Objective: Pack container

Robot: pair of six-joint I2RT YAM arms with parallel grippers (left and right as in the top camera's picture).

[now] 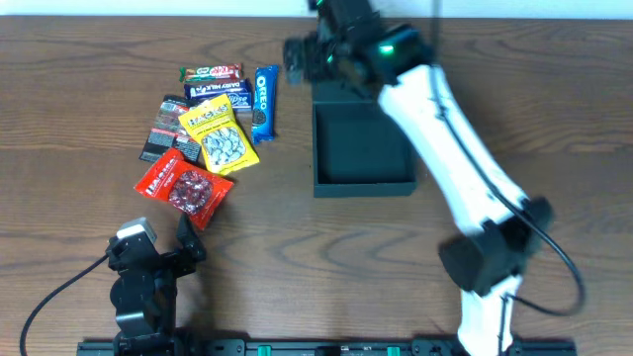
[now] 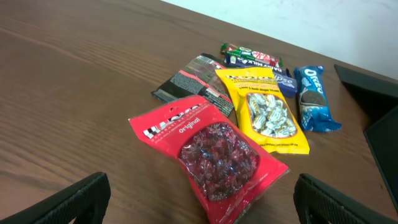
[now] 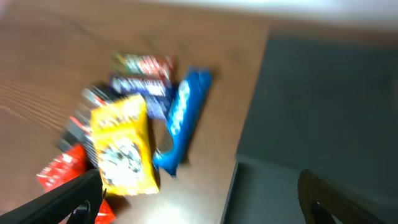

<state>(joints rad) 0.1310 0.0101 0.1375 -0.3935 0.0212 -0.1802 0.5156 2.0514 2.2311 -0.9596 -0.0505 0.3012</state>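
The dark teal-black container (image 1: 362, 148) stands open on the table right of centre, its inside bare; its lid flap lies behind it under the right arm. It also shows in the right wrist view (image 3: 311, 118). My right gripper (image 1: 302, 57) is open and empty, hovering by the container's far left corner, near the blue Oreo pack (image 1: 264, 100). My left gripper (image 1: 163, 247) is open and empty at the front left, just short of the red cranberry bag (image 2: 208, 152). A yellow snack bag (image 2: 264, 112) lies beside it.
More snacks lie in the pile at left: a green bar (image 1: 211, 72), a dark blue bar (image 1: 220, 90) and a black packet (image 1: 164, 127). The right arm (image 1: 455, 148) reaches across the container's right side. The table's far edge is close behind.
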